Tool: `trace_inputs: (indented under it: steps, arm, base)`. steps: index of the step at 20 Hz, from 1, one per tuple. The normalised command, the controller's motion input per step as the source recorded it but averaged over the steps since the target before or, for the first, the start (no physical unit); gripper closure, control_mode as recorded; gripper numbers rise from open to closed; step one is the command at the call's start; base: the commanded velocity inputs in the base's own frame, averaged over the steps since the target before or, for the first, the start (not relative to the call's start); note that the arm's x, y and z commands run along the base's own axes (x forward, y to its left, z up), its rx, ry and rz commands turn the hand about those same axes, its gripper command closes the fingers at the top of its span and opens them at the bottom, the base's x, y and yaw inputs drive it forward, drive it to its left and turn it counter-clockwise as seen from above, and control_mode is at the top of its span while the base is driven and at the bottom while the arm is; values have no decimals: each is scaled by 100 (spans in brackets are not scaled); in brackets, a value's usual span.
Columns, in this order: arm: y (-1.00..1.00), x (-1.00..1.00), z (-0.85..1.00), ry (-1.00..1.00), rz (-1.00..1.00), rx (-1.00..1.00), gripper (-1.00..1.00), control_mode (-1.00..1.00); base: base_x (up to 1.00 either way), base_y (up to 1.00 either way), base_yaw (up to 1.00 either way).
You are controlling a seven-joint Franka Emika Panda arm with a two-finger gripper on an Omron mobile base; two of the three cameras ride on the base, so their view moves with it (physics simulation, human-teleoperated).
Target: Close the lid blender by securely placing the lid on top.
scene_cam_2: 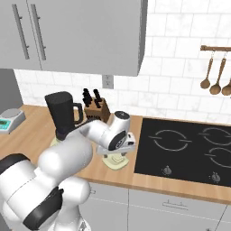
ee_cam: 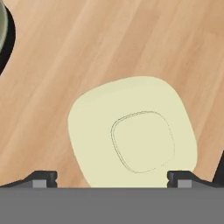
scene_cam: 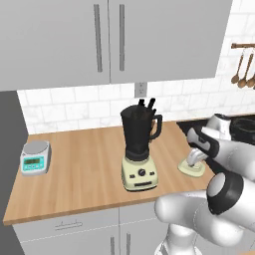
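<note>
The cream lid point(ee_cam: 133, 133) lies flat on the wooden counter, its raised centre knob facing up. My gripper point(ee_cam: 111, 178) hangs straight over it, open, with one dark fingertip point(ee_cam: 43, 177) to each side and nothing held. From the base cameras the lid point(scene_cam: 191, 170) point(scene_cam_2: 115, 163) peeks out under my hand point(scene_cam: 195, 158) point(scene_cam_2: 118, 153), to the right of the blender. The blender point(scene_cam: 141, 132) point(scene_cam_2: 63, 115) stands upright on its cream base point(scene_cam: 140, 174), its black jar uncovered at the top.
A knife block point(scene_cam_2: 96, 108) stands behind the blender at the wall. A black cooktop point(scene_cam_2: 185, 149) lies right of the lid. A grey scale point(scene_cam: 36, 157) sits at the counter's left end. Wooden spoons point(scene_cam_2: 212, 74) hang on the wall, cabinets above.
</note>
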Motion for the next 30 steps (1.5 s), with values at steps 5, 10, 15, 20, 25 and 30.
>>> trace_inputs:
  steps: [5,10,15,20,25,30]
  arm:
    - [-20,20,-17,0,4,0,-100,-100]
    - [-7,21,-18,0,2,0,-100,-100]
    - [0,11,-27,0,1,0,-100,-100]
    - [9,0,-41,0,3,-4,-100,-100]
    - [24,0,-35,1,2,-6,100,-100]
    - [13,-3,4,-6,0,-1,100,-100]
  base:
    - [0,0,0]
    - [0,0,0]
    - [0,0,0]
    - [0,0,0]
    - [0,0,0]
    - [0,0,0]
